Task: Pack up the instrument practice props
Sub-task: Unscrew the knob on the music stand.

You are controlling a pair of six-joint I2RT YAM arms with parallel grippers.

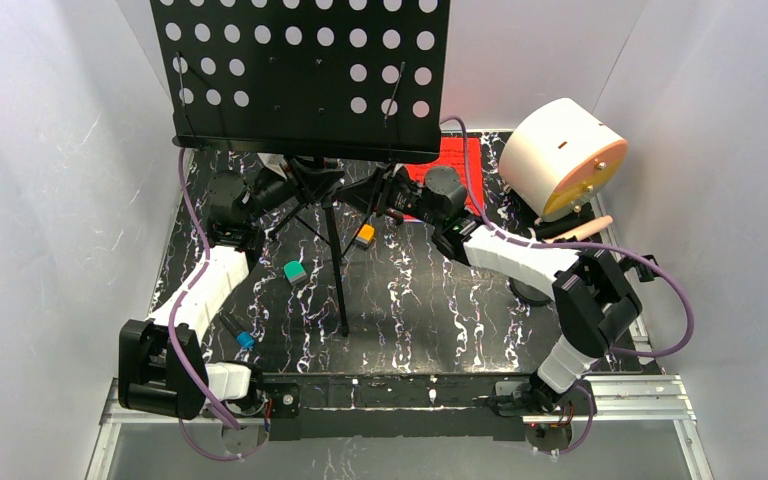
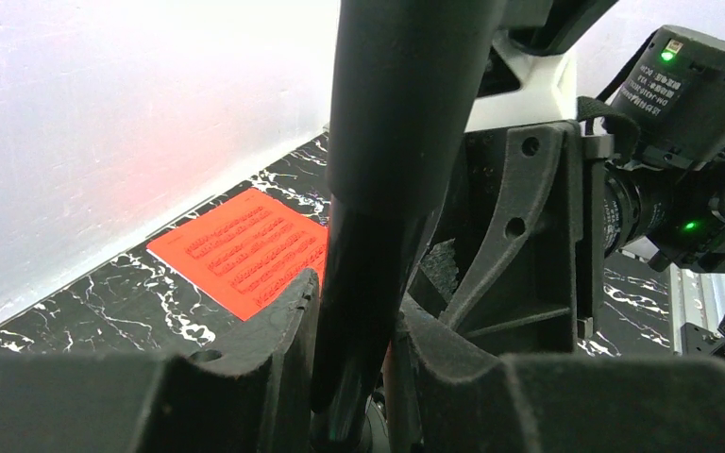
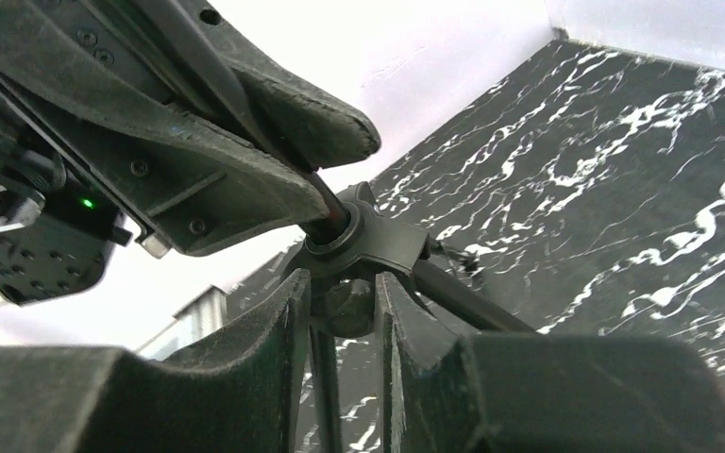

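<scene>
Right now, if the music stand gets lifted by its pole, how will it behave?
Probably top-heavy: the music stand has a wide perforated top over thin legs, so it may tip. The smooth round pole could slip or twist in the left gripper.

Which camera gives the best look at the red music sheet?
The left wrist view: the red music sheet lies flat and partly hidden behind the pole and gripper, its printed lines showing. The top external view shows only part of it, the rest hidden behind the music stand. The right wrist view misses it.

White walls point(image 1: 50, 150), black marbled tabletop point(image 1: 430, 300), even light
</scene>
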